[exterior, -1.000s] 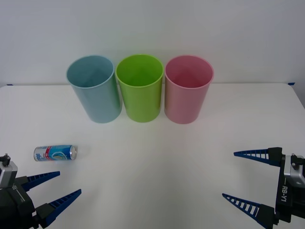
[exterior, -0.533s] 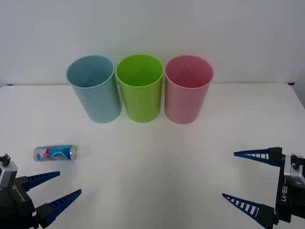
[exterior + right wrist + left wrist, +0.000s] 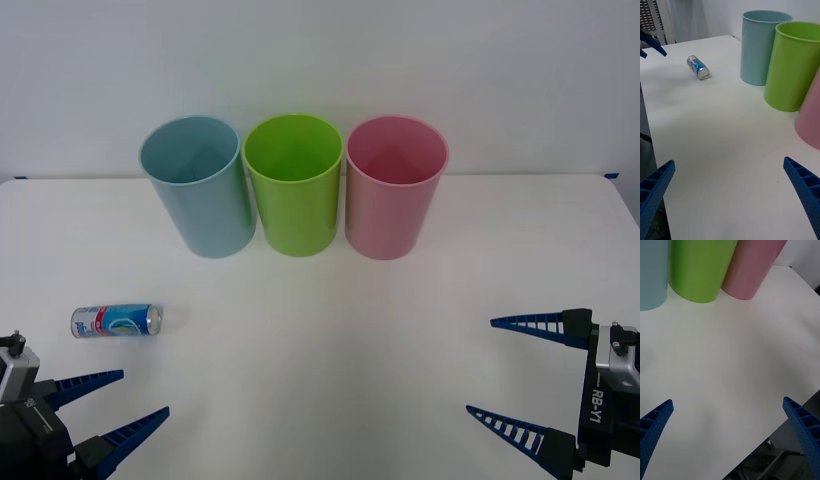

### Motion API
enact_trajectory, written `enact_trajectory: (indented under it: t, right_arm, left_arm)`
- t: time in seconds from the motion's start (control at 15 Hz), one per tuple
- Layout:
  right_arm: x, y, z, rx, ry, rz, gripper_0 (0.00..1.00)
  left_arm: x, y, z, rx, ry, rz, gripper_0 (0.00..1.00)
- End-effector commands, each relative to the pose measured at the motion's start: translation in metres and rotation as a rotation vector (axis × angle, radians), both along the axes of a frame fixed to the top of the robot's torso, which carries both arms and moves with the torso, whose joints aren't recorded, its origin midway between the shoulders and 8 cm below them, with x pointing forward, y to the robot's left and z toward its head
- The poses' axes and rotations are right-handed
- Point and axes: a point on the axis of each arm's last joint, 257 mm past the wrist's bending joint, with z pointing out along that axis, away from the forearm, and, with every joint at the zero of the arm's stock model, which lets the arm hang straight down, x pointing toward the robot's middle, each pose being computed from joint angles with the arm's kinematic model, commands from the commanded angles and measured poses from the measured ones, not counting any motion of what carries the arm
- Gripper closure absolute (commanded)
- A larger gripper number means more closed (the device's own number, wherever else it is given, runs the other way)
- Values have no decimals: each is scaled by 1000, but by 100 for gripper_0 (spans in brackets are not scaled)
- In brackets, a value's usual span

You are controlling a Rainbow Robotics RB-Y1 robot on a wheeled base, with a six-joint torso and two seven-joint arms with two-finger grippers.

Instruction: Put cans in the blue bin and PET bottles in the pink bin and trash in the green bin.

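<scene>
A small blue-labelled can point(image 3: 116, 320) point(image 3: 698, 67) lies on its side on the white table at the near left. At the back stand the blue bin point(image 3: 198, 186) point(image 3: 762, 45) point(image 3: 651, 273), the green bin point(image 3: 294, 184) point(image 3: 793, 65) point(image 3: 698, 268) and the pink bin point(image 3: 395, 186) point(image 3: 810, 116) point(image 3: 750, 266) in a row, left to right. My left gripper point(image 3: 130, 402) is open at the near left corner, just in front of the can. My right gripper point(image 3: 500, 368) is open at the near right, with nothing between its fingers. No PET bottles or trash are in view.
The white table point(image 3: 320, 330) has wide free room between the bins and the grippers. A pale wall rises behind the bins. The table's near edge point(image 3: 790, 405) runs close to my left gripper.
My left gripper has sunk slightly toward the near edge of the front view. The can, the bins and the right arm have not moved.
</scene>
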Motion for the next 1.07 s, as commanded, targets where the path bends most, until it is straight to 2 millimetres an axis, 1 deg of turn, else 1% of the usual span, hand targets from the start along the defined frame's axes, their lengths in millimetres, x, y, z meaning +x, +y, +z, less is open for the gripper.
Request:
enact_trajectory:
  t: [0.07, 0.13, 0.2, 0.33, 0.47, 0.6, 0.67, 0.73, 0.87, 1.07]
  right_arm:
    - [0, 0, 0, 0, 0, 0, 0]
    - [0, 0, 0, 0, 0, 0, 0]
    - [0, 0, 0, 0, 0, 0, 0]
    - [0, 0, 0, 0, 0, 0, 0]
    - [0, 0, 0, 0, 0, 0, 0]
    - [0, 0, 0, 0, 0, 0, 0]
    - [0, 0, 0, 0, 0, 0, 0]
    - [0, 0, 0, 0, 0, 0, 0]
    - [0, 0, 0, 0, 0, 0, 0]
    - [0, 0, 0, 0, 0, 0, 0]
  left_arm:
    - [13, -4, -2, 54, -39, 15, 0]
    - [21, -4, -7, 101, -65, 9, 0]
    - [25, -5, -7, 134, -97, -3, 0]
    - [34, -5, -5, 211, -154, -51, 0]
    - [41, 2, 1, 304, -184, -123, 0]
    - [49, 22, 5, 454, -217, -191, 0]
    - [54, 36, 6, 538, -224, -220, 0]
    - [56, 45, 7, 578, -211, -225, 0]
    - [60, 56, 11, 626, -189, -224, 0]
    - [73, 75, 20, 730, -213, -227, 0]
